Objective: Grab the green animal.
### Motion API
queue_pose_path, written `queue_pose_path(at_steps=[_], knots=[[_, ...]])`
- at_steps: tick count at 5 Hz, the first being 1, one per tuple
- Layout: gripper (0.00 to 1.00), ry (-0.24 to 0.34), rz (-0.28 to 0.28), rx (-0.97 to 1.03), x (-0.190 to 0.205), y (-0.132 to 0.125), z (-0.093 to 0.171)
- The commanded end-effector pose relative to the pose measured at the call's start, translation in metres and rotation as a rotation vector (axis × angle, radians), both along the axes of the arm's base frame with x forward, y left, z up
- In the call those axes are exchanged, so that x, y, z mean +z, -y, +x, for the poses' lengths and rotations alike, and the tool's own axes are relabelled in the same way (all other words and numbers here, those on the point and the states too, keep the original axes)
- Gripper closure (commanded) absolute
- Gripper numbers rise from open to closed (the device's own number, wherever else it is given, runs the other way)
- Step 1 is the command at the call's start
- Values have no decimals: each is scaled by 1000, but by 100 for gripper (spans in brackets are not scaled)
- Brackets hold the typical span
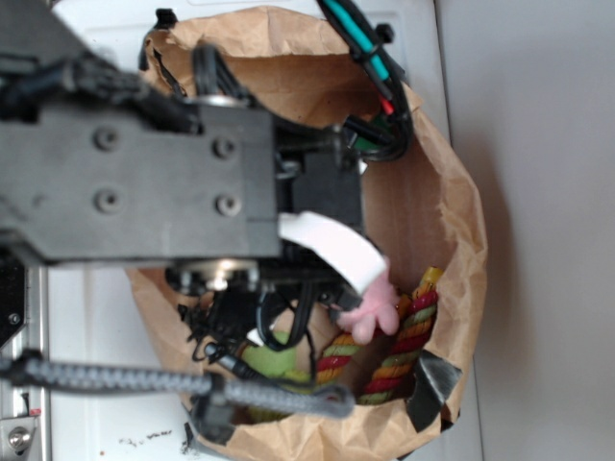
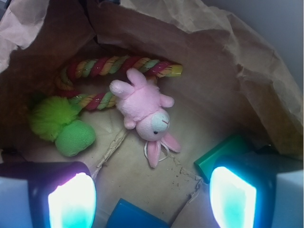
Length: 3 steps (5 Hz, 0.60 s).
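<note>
Gripper (image 2: 152,194) jaws apart — green animal (image 2: 61,128) near bag wall (image 2: 42,61), untouched.

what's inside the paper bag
The bag holds a green animal, pink bunny, twisted rope toy, green block and a blue thing, partly cut off. The gripper pads cover the near corners.

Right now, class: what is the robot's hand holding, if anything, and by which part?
Nothing. The hand is open above the bag floor; the green animal lies untouched.
</note>
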<state>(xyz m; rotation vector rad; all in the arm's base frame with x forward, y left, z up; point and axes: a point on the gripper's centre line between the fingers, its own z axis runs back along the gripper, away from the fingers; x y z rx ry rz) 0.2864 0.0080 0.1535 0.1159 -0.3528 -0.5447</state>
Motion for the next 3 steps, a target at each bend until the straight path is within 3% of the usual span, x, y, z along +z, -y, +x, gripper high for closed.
queue_pose_path(at_steps=[1, 2, 3], knots=[[0, 0, -42, 46, 23, -11, 6], [0, -74, -85, 111, 34, -14, 10], [0, -83, -77, 104, 37, -14, 12]])
